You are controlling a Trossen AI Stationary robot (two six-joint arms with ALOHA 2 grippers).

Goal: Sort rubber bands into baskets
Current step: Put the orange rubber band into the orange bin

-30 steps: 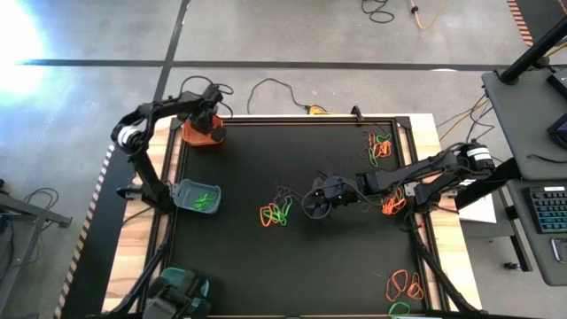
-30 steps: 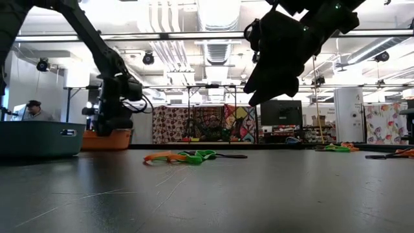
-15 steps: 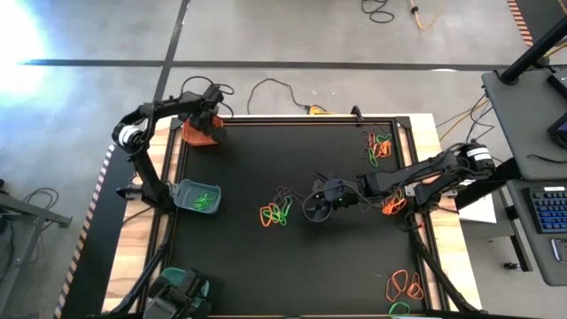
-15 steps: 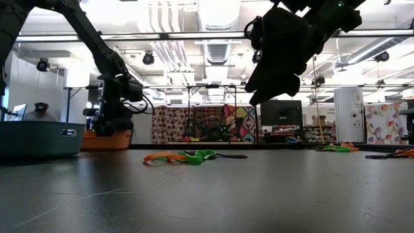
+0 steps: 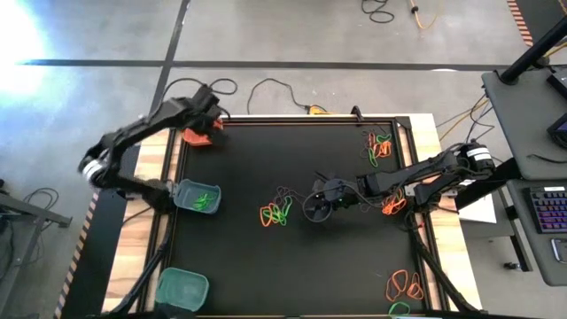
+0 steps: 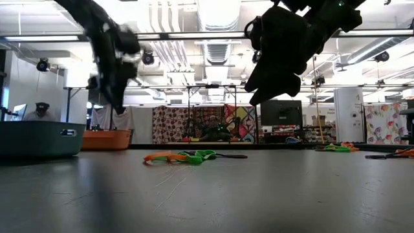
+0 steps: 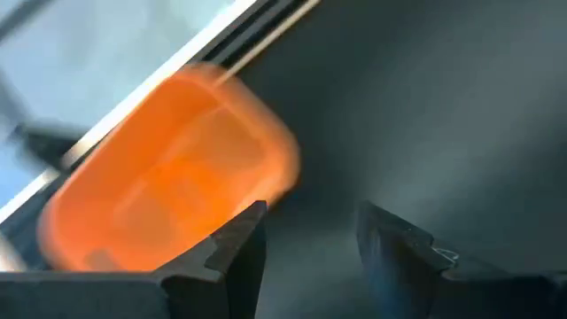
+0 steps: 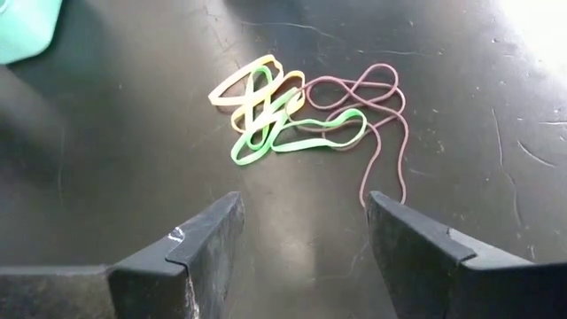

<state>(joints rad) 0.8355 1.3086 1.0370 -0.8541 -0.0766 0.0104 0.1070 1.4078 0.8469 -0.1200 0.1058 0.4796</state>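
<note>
Rubber bands [image 5: 275,213], orange, green and dark, lay tangled mid-tabletop, just left of my right gripper [image 5: 317,206], which hovered wide open and empty. The cluster ran roughly left to right, facing my fingers [image 8: 186,252]. My left gripper [image 5: 206,113], open, empty, hung over the orange basket [image 5: 197,136] at the far-left corner.

A white glare washes out the upper left of the high view. In the low view bright ceiling lights backlight both arms into dark silhouettes, and the left arm [image 6: 110,52] is motion-blurred. The left wrist view is smeared, the orange basket [image 7: 168,168] soft-edged. The right wrist view is sharp, with glare upper right.
</note>
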